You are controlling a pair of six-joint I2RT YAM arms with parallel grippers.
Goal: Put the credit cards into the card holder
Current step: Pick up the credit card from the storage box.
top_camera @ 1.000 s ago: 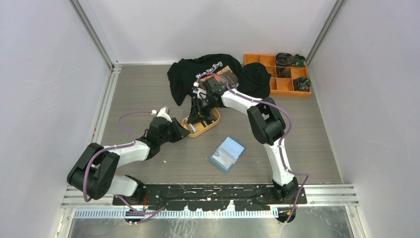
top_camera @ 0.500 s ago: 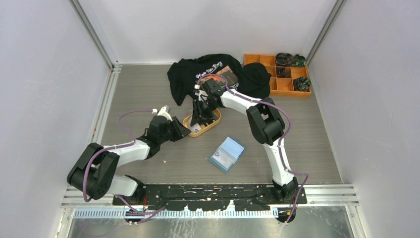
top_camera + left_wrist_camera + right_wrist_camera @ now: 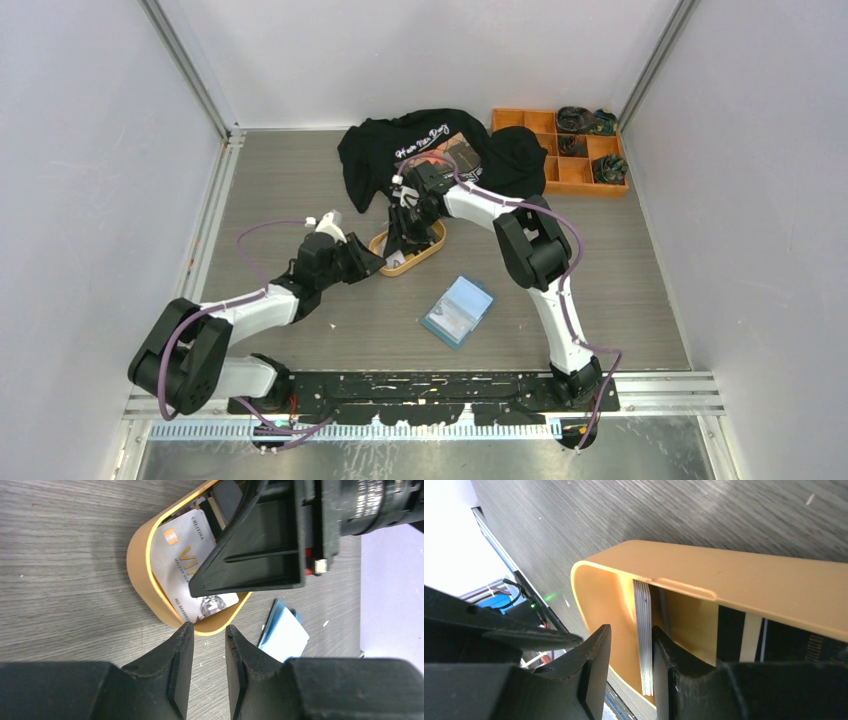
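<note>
1. My right claw [image 3: 630,632] is straddling the cards [image 3: 642,645], which are standing on edge in the tray [image 3: 749,580]. Its jaws are spread, one finger touching the stack and the other just clear.
2. My left claw [image 3: 208,629] is hovering at the tray rim, slightly spread and empty.
3. The holder [image 3: 457,311] is lying open on the table [image 3: 300,200], near the tray.
4. To my judgement, closing squarely and lifting straight up is looking best, with the left claw steadying the tray.

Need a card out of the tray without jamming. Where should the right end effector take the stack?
Pinch the stack across its flat faces at the raised edge, entering through the open top of the tray; its walls block the sides. The right end effector straddles that edge, jaws open.
</note>
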